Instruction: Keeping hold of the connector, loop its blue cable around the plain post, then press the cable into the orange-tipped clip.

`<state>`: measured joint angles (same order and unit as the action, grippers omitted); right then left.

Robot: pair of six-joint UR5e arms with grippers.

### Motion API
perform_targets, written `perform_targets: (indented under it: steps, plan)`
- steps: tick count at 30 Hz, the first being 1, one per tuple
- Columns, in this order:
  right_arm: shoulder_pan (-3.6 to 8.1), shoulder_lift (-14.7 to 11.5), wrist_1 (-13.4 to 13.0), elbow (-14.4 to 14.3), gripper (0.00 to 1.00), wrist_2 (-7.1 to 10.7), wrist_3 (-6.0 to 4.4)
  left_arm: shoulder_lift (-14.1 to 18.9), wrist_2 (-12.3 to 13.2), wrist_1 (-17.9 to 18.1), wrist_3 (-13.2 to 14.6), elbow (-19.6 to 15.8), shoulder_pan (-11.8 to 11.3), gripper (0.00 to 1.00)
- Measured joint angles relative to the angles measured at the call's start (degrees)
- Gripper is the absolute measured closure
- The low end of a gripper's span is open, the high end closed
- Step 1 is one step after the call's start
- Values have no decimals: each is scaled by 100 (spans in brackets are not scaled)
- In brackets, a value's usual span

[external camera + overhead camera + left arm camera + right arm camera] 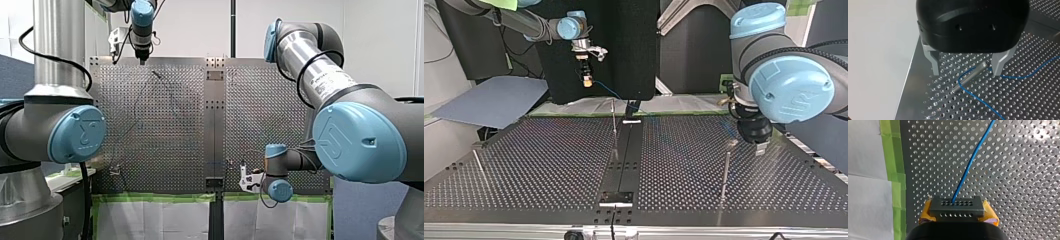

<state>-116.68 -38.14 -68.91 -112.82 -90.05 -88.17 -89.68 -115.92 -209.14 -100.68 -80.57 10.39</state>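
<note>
In the right wrist view my right gripper (957, 214) has its yellow pads (925, 215) shut on a dark multi-hole connector (956, 206). The blue cable (973, 160) leaves the connector and runs away over the perforated plate. In the top view that gripper (586, 80) hangs above the table's far edge, and the cable (611, 92) slopes down from it. In the left wrist view my left gripper (966, 73) is open, its metal fingers (934, 65) astride a plain metal post (970, 75). The cable (1020, 76) curves around this post's base. I cannot make out an orange-tipped clip.
The top view shows a thin post (615, 127) near the table's middle seam, another (725, 170) under my left gripper (760, 146) and one (479, 165) at the view's left. Green tape (895, 177) and white sheet border the plate by my right gripper.
</note>
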Motion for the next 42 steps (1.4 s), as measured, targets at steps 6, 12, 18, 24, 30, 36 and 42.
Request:
perform_targets:
  steps: [6,12,18,24,30,36,42]
  plan:
    - [2,-1,7,0,100,-2,7,0,28,10,6,-24,10,0]
    - [1,-1,15,0,100,-1,8,0,48,12,12,-26,25,0]
    - [0,0,16,0,100,3,8,1,53,15,14,-27,42,0]
    - [0,1,13,0,100,3,6,1,50,42,43,-27,68,0]
    - [1,-2,20,1,100,4,-6,1,55,250,305,-25,158,0]
    - [2,-3,24,3,100,10,-55,1,209,577,650,-22,294,0]
    - [1,-1,13,16,100,72,-143,-16,501,891,967,-21,508,0]
